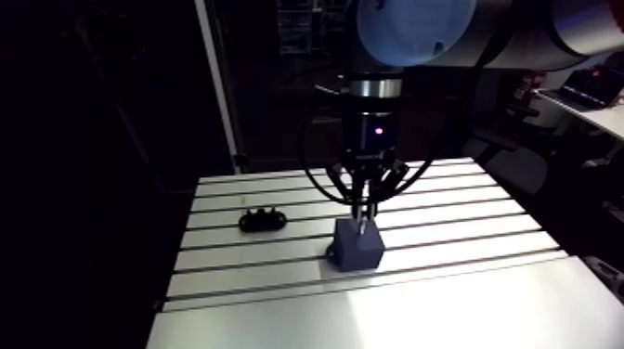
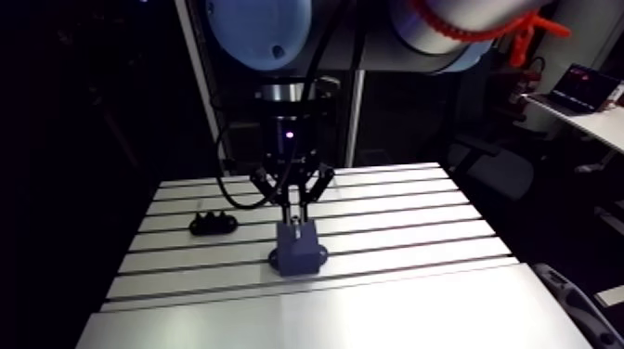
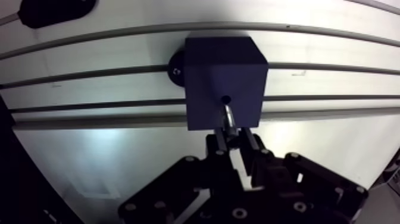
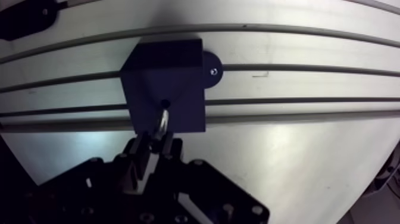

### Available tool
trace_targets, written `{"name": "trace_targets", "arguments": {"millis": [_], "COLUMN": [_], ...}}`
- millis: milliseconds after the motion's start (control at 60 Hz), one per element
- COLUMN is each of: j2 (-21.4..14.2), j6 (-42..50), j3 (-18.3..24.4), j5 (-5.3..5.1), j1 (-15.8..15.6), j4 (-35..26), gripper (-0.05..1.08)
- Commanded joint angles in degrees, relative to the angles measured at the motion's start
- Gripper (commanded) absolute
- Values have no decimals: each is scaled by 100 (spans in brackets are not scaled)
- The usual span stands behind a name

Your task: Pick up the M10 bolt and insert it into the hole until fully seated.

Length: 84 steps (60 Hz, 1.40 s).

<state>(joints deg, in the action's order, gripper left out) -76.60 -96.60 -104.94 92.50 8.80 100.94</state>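
"While the arm view puts the gripper (image 1: 362, 212) mid-frame over the dark block (image 1: 358, 246), can you read the jaws?"

"Only in the wrist view: pinching the M10 bolt (image 3: 228, 117), tip at the hole (image 3: 225, 99) in the block's top face. Depth unclear."

"Else?"

"Arm view alone shows the whole black fixture (image 1: 262, 220), left of centre on the table (image 1: 446, 306), apart from the block."

You have slotted table (image 1: 446, 212), pale, grooves running lengthwise. Small black lumpy bracket (image 1: 262, 220) lies flat on it, near one side edge.
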Motion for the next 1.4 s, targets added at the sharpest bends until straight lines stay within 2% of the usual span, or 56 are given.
{"name": "trace_targets", "arguments": {"millis": [17, 433, 1400], "j2": [-8, -17, -8], "j6": [5, -12, -12], "j3": [-5, -57, -127], "j5": [-8, -8, 8], "j1": [-1, 8, 8], "j4": [1, 227, 229], "gripper": [108, 108, 108]}}
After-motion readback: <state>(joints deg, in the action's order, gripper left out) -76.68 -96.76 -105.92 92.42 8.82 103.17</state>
